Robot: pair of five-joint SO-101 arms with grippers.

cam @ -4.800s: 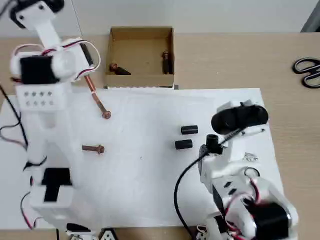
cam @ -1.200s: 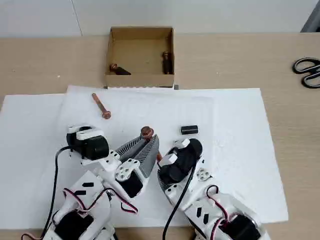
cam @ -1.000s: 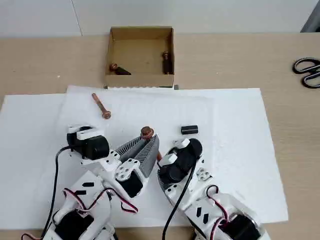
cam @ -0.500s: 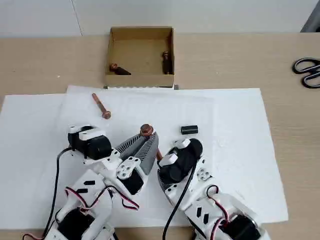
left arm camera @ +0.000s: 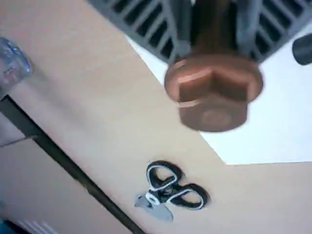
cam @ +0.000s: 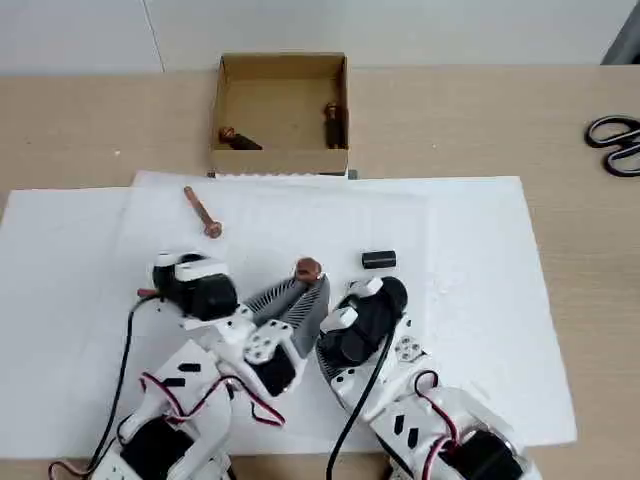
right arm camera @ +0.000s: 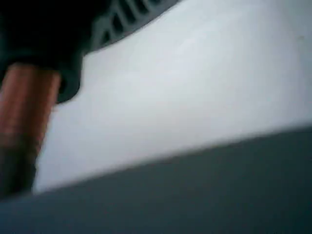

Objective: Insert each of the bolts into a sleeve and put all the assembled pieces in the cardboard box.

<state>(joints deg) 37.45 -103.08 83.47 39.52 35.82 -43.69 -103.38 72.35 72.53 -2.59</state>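
My left gripper [cam: 305, 287] is shut on a copper bolt [cam: 308, 268], its hex head [left arm camera: 214, 87] sticking out past the grey ribbed fingers [left arm camera: 146, 24]. The bolt's shaft [right arm camera: 27, 112] runs into a black sleeve [right arm camera: 44, 39] at my right gripper [cam: 335, 322], which sits close beside the left one and looks shut on that sleeve. A second black sleeve [cam: 378, 260] lies on the white paper just beyond the right gripper. A loose bolt [cam: 203, 212] lies at the paper's far left. The cardboard box [cam: 282, 160] at the back holds two assembled pieces [cam: 334, 124].
White paper [cam: 470, 250] covers the table's middle, with open room on its right half. Scissors [cam: 615, 143] lie on the bare wood at the far right, also seen as scissors [left arm camera: 170, 191] in the left wrist view.
The left gripper has shifted a little to the right with the bolt, bringing its head closer to the right gripper. The right arm has stayed put.
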